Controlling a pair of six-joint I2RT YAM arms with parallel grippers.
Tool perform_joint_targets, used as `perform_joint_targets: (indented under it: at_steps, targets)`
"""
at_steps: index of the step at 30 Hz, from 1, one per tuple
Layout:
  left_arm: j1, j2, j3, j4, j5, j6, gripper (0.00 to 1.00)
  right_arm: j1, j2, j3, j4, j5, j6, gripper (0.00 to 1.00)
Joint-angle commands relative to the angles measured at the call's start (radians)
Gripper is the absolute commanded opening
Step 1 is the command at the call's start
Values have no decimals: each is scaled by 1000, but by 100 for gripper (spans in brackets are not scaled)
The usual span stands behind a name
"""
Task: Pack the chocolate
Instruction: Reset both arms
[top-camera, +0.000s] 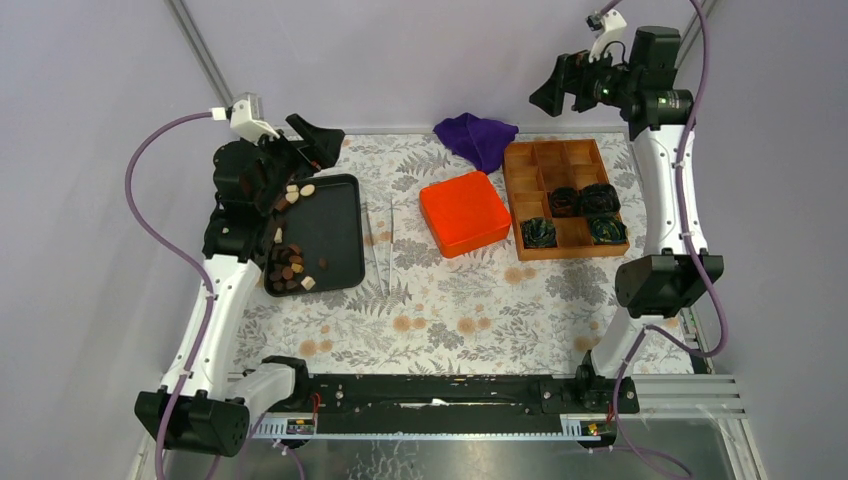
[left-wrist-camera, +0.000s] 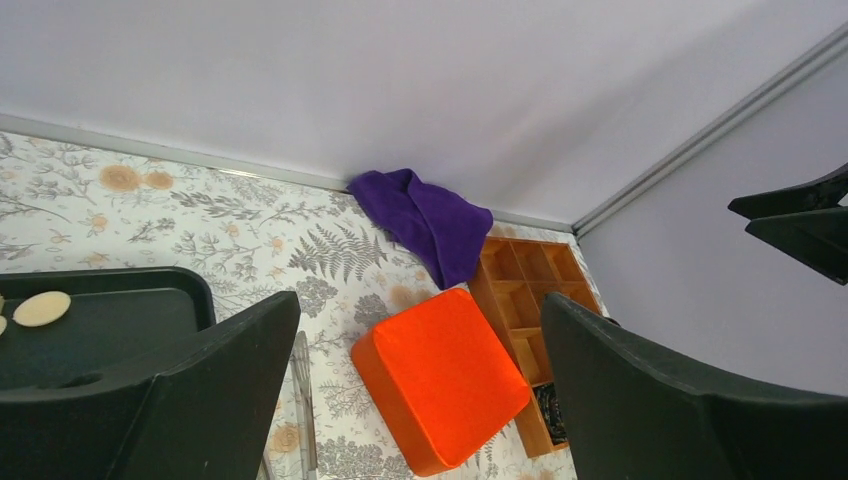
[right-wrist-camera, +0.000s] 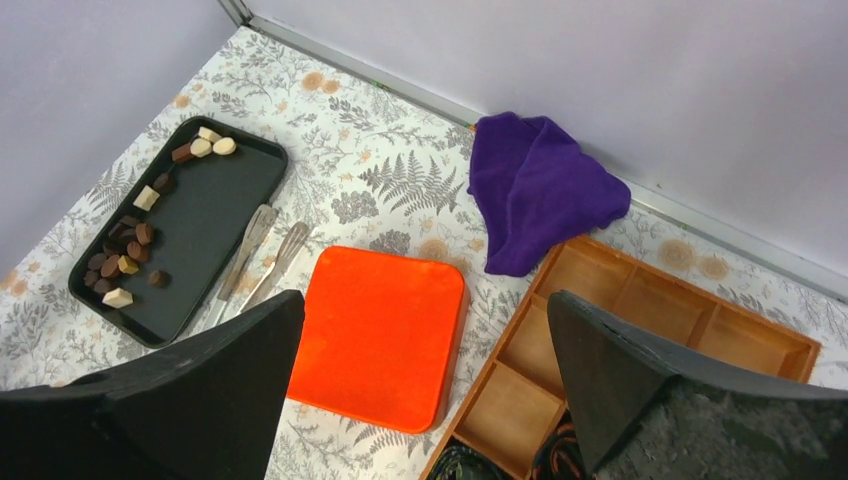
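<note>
The chocolate, dark, light brown and cream pieces (top-camera: 286, 270), lies on a black tray (top-camera: 335, 240) at the left, with a few more at its far end (top-camera: 297, 190). The right wrist view shows the pieces (right-wrist-camera: 125, 255) along the tray's left side (right-wrist-camera: 215, 215). A few cream pieces show in the left wrist view. A wooden compartment box (top-camera: 560, 160) stands at the right. My left gripper (top-camera: 318, 140) hangs open and empty above the tray's far end. My right gripper (top-camera: 558, 82) is open and empty, raised high beyond the box.
An orange square box (top-camera: 463, 212) lies mid-table. A purple cloth (top-camera: 478, 138) is at the back. Metal tongs (top-camera: 381, 250) lie between the tray and the orange box. Several dark crinkled cups (top-camera: 583, 200) sit in the wooden box's near compartments.
</note>
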Motion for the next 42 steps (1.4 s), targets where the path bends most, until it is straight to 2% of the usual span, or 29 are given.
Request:
perform_joint_targets:
  at_steps: [1,5,9,15,25,32,38,42]
  targets:
    - [12,-33,-8,26,100,11,99,-37,-82,26,-86,18,-58,100]
    - [21,-54,26,-9,107,15,98,-45,-122,15,-92,69,-52,100]
    - [24,-62,73,-34,122,21,99,-45,-162,-1,-20,278,171,100]
    - [26,-21,190,-86,181,5,99,-45,-215,42,-49,372,157,100]
    - [32,-1,254,-91,240,-31,99,-45,-255,55,-120,310,107,100]
    - [37,-28,243,-120,226,-19,99,-45,-243,76,-133,271,112,100]
    - [38,-8,258,-99,244,-23,99,-45,-246,70,-129,257,129,100]
    - [38,9,260,-30,307,-58,99,-45,-255,52,-123,232,147,100]
